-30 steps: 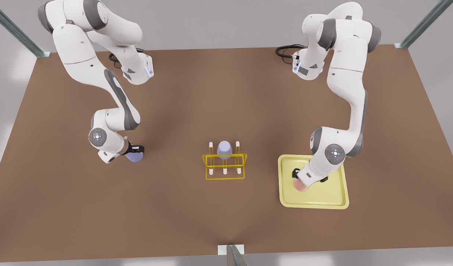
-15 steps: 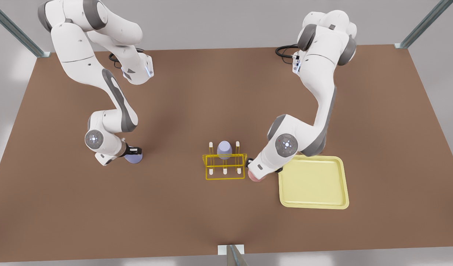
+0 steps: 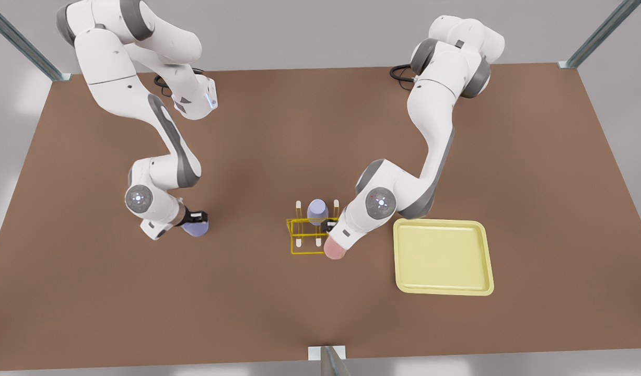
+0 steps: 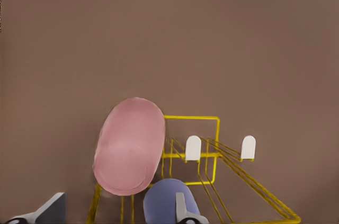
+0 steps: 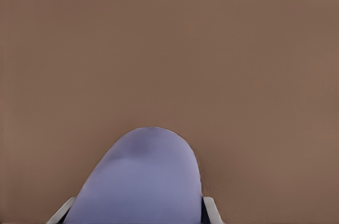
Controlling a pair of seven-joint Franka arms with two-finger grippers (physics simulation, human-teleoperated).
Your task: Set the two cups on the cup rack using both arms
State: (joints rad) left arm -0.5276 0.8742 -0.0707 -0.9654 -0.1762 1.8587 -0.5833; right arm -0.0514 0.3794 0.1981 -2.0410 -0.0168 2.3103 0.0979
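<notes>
Left end effector (image 3: 330,236): at the cup rack's (image 3: 317,235) corner toward the front view's right, clamped on pink cup (image 3: 335,249). In left wrist view, pink cup (image 4: 130,147) tilted over the rack's yellow frame (image 4: 197,155), two white-tipped pegs (image 4: 193,148) just beside it, finger tips (image 4: 50,211) low at frame edge. Cannot tell whether pink cup touches the wire or a peg.

Right end effector (image 3: 195,220): on the front view's left, well apart from rack, closed around lavender cup (image 3: 196,228) low over the worktop (image 3: 278,130). In right wrist view, lavender cup (image 5: 142,181) between both pale fingers (image 5: 211,209), bare brown surface beyond. Cannot tell whether cup base touches the surface.

Second lavender cup (image 3: 317,211): seated on rack's far middle peg, upright in front view; also seen in left wrist view (image 4: 161,203) next to pink cup.

Pale-yellow tray (image 3: 443,257): on the front view's right of rack, near it, flat on worktop, apart from both cups.
</notes>
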